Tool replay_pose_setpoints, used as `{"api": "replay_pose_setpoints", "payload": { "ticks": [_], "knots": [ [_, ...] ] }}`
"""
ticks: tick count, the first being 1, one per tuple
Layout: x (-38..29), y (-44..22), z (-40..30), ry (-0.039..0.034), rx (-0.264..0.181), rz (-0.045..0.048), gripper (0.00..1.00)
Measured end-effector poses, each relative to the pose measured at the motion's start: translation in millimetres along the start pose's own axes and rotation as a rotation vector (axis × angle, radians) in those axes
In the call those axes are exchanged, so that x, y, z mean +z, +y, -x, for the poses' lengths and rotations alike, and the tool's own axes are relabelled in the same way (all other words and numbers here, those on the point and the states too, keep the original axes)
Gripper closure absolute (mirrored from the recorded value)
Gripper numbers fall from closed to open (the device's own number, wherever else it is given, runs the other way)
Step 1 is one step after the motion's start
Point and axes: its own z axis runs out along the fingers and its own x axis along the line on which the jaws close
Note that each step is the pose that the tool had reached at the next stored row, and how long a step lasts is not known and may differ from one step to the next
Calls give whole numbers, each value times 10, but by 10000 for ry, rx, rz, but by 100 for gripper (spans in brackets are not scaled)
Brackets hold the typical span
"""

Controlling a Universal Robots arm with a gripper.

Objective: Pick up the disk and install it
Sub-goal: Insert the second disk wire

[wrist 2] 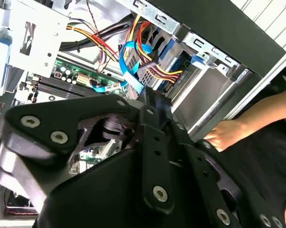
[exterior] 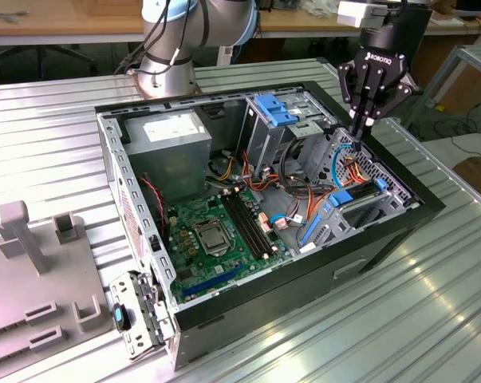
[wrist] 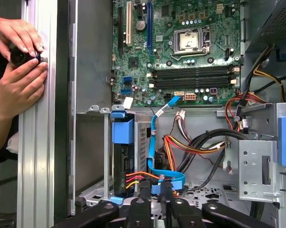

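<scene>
The disk [wrist: 123, 159] stands on edge in its bay at the front corner of the open computer case [exterior: 304, 275]. It has a dark body, a bright blue frame, and red and orange wires plugged into it. It also shows in the exterior view as the disk [exterior: 360, 201], just below my gripper. My gripper [exterior: 357, 136] hangs over that corner, fingers pointing down and drawn together. In the first wrist view my gripper [wrist: 156, 191] sits beside the disk, with its fingertips [wrist: 167, 189] meeting at a thin blue cable [wrist: 154, 142]. I cannot tell whether they pinch it.
The motherboard [exterior: 216, 231] lies on the case floor beside a grey power supply [exterior: 164, 148] and a metal bay with a blue clip [exterior: 276, 108]. A person's hands [wrist: 19, 61] hold a small black object against the table rail; a hand [wrist 2: 223, 135] rests beside the case. A grey fixture [exterior: 33, 271] stands at the exterior view's left.
</scene>
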Motion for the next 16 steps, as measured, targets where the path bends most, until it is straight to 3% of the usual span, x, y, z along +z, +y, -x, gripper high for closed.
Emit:
{"api": "replay_pose_setpoints", "payload": {
  "ticks": [2, 3, 5, 7, 16],
  "knots": [
    [1, 0, 2, 35, 1, 0, 69],
    [2, 0, 1, 68, 2, 0, 69],
    [19, -1, 12, 260, 7, 1, 69],
    [37, -1, 24, 370, 11, 1, 69],
    [80, -3, 53, 374, 11, 1, 69]
  ]
}}
